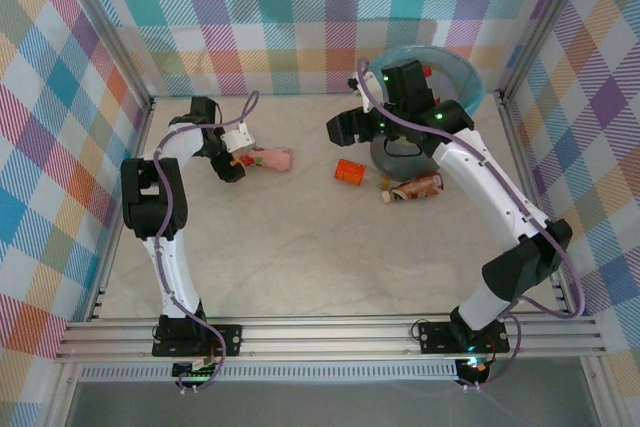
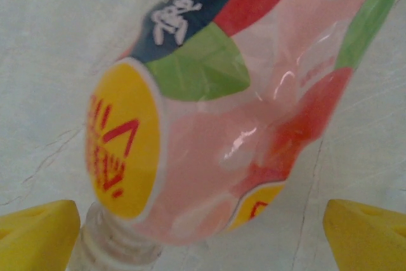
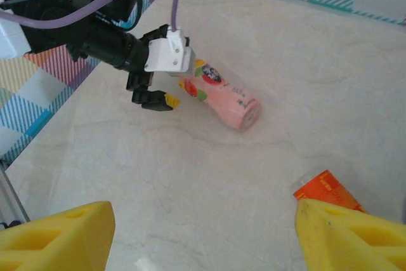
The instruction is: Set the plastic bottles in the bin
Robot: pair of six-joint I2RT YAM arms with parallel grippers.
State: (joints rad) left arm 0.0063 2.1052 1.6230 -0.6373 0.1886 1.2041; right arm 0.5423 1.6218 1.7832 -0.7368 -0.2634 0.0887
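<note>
Checked walls (image 1: 300, 7) ring a pale table (image 1: 300, 247); left gripper (image 1: 240, 158) open astride pink bottle (image 1: 273, 158), right gripper (image 3: 203, 236) open.

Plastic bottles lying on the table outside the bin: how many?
3: a pink-labelled clear plastic bottle by the left hand, an orange-labelled bottle mid-table, a brown-labelled bottle in front of the round grey bin. The right arm may hide others.
</note>
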